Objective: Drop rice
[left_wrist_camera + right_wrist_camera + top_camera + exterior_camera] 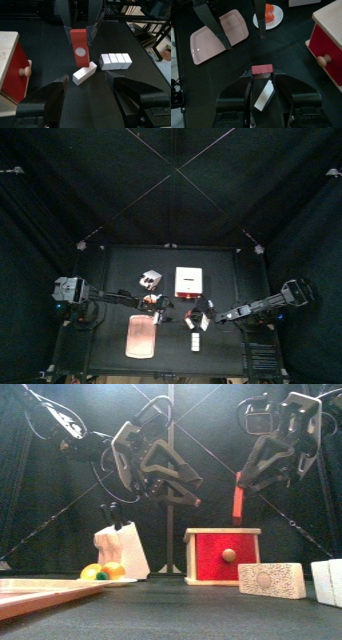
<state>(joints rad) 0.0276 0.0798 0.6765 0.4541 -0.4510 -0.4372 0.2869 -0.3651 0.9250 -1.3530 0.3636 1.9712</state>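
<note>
A red rectangular block point(80, 47), presumably the sushi topping, is held upright between the partly closed jaws of the right gripper point(79, 31), well above the table point(187, 599) and to the right of the middle. The left gripper point(158, 476) is seen hanging wide open and empty, just left of the packet. On the table, a red wooden box with a round knob point(222, 555) is seen beneath the held block, white blocks point(116, 61) to the right, a pink tray point(216, 36) at the near left, and a plate of fruit point(270, 15) beyond it.
</note>
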